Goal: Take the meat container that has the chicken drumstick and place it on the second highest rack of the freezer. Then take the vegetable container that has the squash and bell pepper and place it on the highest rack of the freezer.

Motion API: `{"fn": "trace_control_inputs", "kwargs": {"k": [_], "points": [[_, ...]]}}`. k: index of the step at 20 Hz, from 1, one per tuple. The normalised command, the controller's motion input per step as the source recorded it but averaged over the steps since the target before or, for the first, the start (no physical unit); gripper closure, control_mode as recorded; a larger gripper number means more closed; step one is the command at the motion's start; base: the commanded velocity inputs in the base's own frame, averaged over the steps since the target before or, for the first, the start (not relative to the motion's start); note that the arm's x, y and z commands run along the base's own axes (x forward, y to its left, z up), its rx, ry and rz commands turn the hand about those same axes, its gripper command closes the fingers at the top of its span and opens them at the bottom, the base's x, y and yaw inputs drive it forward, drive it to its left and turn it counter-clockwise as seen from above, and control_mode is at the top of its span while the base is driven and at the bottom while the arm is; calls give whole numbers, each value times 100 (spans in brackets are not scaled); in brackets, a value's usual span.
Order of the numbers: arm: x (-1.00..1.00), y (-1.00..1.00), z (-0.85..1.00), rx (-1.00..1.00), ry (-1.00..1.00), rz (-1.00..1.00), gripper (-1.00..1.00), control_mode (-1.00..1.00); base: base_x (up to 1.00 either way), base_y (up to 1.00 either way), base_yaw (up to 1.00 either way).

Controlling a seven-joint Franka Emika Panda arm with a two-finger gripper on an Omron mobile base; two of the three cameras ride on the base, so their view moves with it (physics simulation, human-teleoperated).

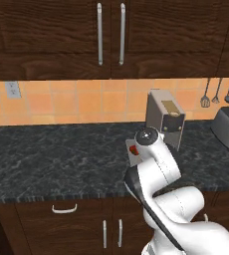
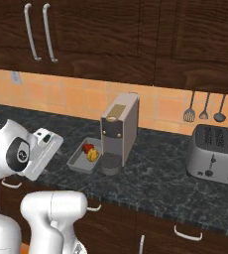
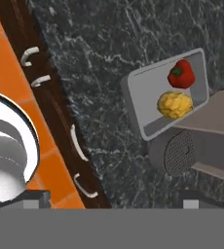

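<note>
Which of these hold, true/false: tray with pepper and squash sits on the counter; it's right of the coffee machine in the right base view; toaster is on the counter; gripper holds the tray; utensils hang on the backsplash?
1. The vegetable container with the bell pepper and the squash sits on the counter. True.
2. In the right base view it lies right of the coffee machine. False: it lies to the machine's left, close beside its base.
3. A toaster stands on the counter. True.
4. The gripper holds the tray. False: the hand view looks down on the tray from apart; nothing grips it.
5. Utensils hang on the tiled wall. True.
</note>
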Motion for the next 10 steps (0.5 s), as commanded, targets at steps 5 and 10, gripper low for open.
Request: {"fn": "trace_control_inputs", "kwargs": {"k": [5,10], "points": [[57,0,-50,4,4,-2,-100,-100,0,0,0],[73,-1,-41,7,11,4,-100,-100,0,0,0]]}}
